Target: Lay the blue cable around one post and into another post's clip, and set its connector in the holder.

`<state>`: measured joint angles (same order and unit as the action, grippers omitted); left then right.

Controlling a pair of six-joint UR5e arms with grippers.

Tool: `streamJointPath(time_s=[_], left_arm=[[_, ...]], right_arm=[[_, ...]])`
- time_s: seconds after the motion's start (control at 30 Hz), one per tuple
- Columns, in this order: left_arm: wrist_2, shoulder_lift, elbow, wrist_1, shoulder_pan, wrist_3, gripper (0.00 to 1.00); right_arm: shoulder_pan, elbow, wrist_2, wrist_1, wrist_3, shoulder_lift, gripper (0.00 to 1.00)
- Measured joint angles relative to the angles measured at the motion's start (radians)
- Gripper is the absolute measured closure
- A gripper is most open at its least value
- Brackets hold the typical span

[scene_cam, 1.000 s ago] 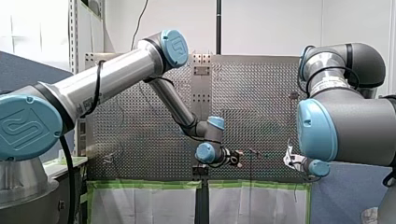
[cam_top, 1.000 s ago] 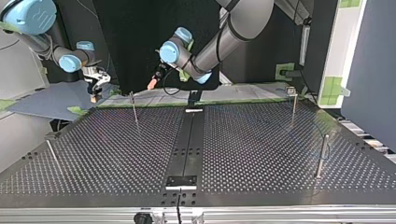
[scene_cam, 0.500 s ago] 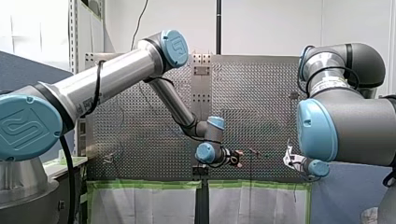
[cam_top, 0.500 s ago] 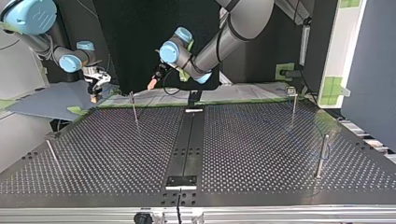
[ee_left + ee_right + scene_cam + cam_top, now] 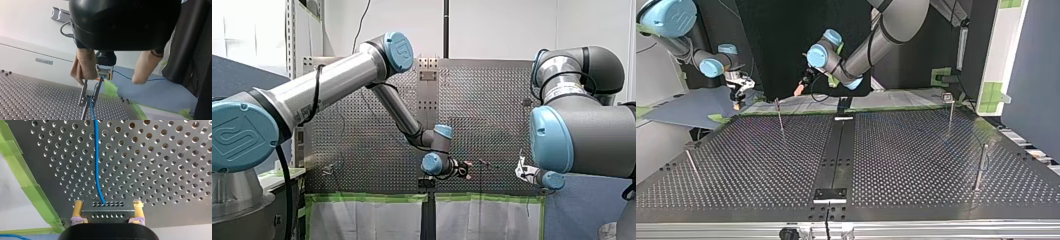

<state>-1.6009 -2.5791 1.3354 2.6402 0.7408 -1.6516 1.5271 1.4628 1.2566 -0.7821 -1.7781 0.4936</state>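
The blue cable (image 5: 96,165) runs from the connector (image 5: 107,208) straight ahead over the holed table (image 5: 155,165) and out of the right wrist view. The connector, a grey block with rows of small holes, is clamped between the yellow pads of my right gripper (image 5: 108,205), which hangs over the table's far corner at the top view's left, just above the green tape (image 5: 22,182). My left gripper (image 5: 108,81) stands wide apart with its beige pads bare, holding nothing, near the middle of the table's far edge.

In the left wrist view the cable drops from the connector close by the forked top of a post (image 5: 85,96). Whether it sits in that fork I cannot tell. A further stretch of cable lies on the blue sheet (image 5: 160,92) off the table.

By my judgement the task is early. The connector is picked up, and little else looks finished. The cable already bends around the post at the right side, but no clip is plainly filled, and the connector is not in a holder. The clipping and the setting down are left.

Counted in the top view:
- Posts: four, one by my right gripper (image 5: 779,114), one at the far right (image 5: 950,111), one at the right side (image 5: 981,167), one at the left side (image 5: 691,167)
- Cables: one
- Connectors: one
- Grippers: two
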Motion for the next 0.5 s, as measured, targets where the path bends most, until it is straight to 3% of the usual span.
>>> streamJointPath(time_s=[0.2,0.5], left_arm=[[-0.022,0.007,0.003,0.008,-0.004,-0.004,0.0],[-0.103,0.082,0.073,-0.031,-0.013,-0.004,0.0]], right_arm=[[0.0,0.0,0.0,0.001,0.0,-0.001,0.98],[0.001,0.0,0.0,-0.001,0.0,-0.003,0.98]])
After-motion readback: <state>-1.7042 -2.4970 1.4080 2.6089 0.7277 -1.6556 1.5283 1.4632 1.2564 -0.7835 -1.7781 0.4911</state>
